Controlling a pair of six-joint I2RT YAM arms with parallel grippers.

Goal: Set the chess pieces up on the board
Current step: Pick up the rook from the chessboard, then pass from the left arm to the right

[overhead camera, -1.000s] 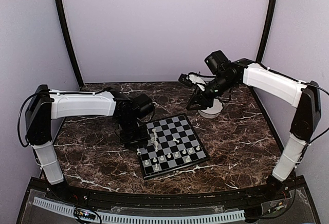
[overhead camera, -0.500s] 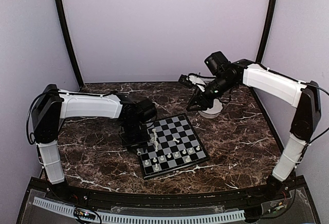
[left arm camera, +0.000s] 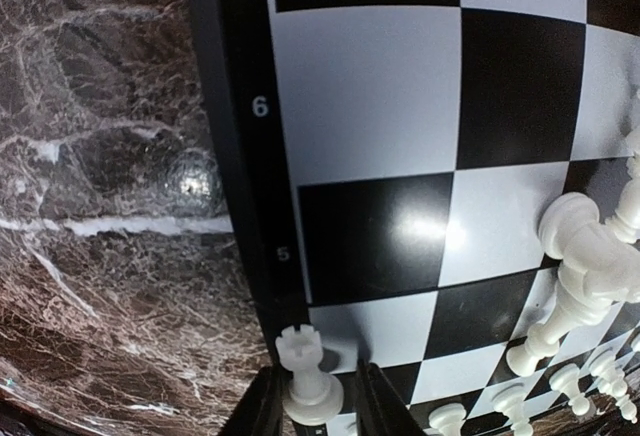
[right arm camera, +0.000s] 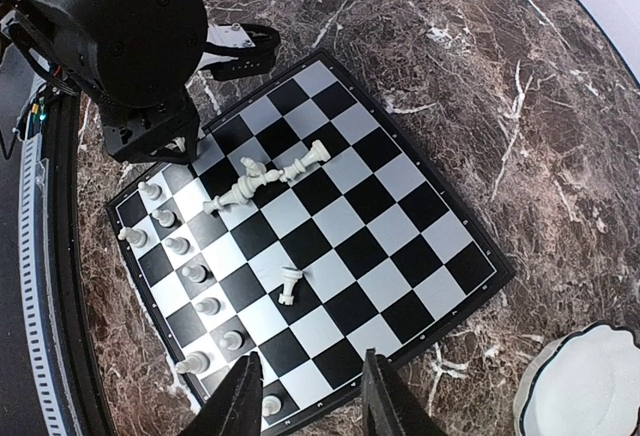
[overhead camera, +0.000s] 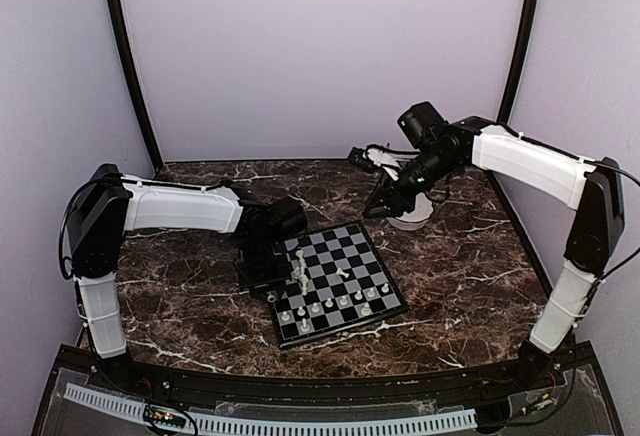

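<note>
Left wrist view showed our left gripper (left arm camera: 316,408) with its fingers narrowed on an upright white rook (left arm camera: 304,368) at the board (left arm camera: 370,106) rim, beside mark 5. Our right gripper (right arm camera: 310,401) hung wide and empty above. We judged pick-up underway; next we needed to close on the rook, then lift it.

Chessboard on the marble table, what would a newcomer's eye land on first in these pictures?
The black-and-silver chessboard sits mid-table, with a tangle of toppled white pieces on its middle squares and upright white pieces lined along its near edge. At the board's left rim, the left claw is closing around a white rook. The right claw hangs open and empty high above, near a white scalloped bowl.
</note>
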